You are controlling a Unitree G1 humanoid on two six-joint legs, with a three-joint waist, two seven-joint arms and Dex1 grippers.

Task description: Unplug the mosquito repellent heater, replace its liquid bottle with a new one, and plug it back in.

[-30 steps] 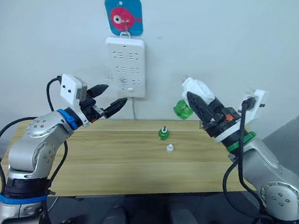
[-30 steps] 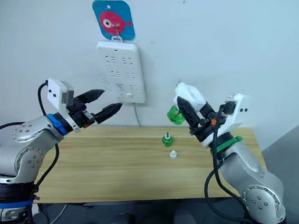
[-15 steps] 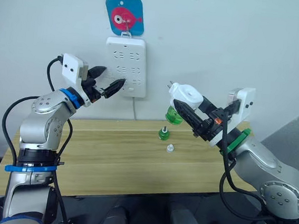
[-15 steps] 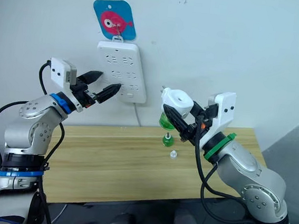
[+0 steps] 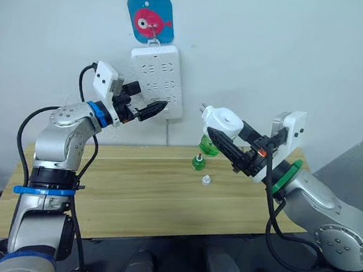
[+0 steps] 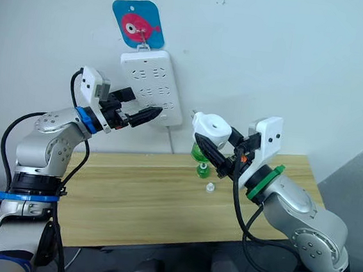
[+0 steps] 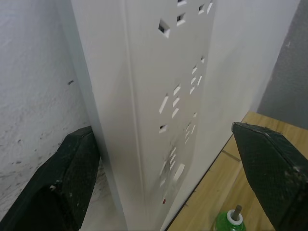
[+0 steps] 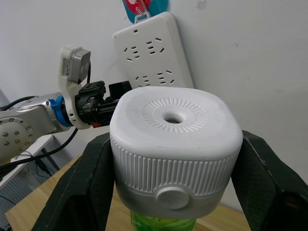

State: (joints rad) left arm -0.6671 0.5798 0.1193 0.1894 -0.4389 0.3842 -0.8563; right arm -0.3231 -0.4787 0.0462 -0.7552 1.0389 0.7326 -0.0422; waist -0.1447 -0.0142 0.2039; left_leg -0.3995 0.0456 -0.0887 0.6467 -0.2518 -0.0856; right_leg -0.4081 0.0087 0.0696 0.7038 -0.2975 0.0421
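The white mosquito repellent heater (image 5: 221,120) hangs in the air above the table with my right gripper (image 5: 224,132) shut on its sides. A green liquid bottle (image 5: 208,147) is fitted under it. In the right wrist view the heater (image 8: 175,139) shows its domed face and round hole between the two fingers (image 8: 77,192). Its prongs point toward the wall, a short way right of the white power strip (image 5: 158,82). My left gripper (image 5: 147,109) is open at the strip's lower end, and the strip (image 7: 159,96) stands between its fingers (image 7: 62,183). A second green bottle (image 5: 198,162) stands on the table.
A small white cap (image 5: 207,179) lies on the wooden table (image 5: 131,195) just in front of the standing bottle. The strip hangs tilted from a hook under a blue fish sticker (image 5: 150,18). Its cord (image 5: 166,131) drops behind the table.
My left gripper has moved right to straddle the power strip, which now hangs tilted. My right gripper has carried the heater left and slightly down, closer to the strip.
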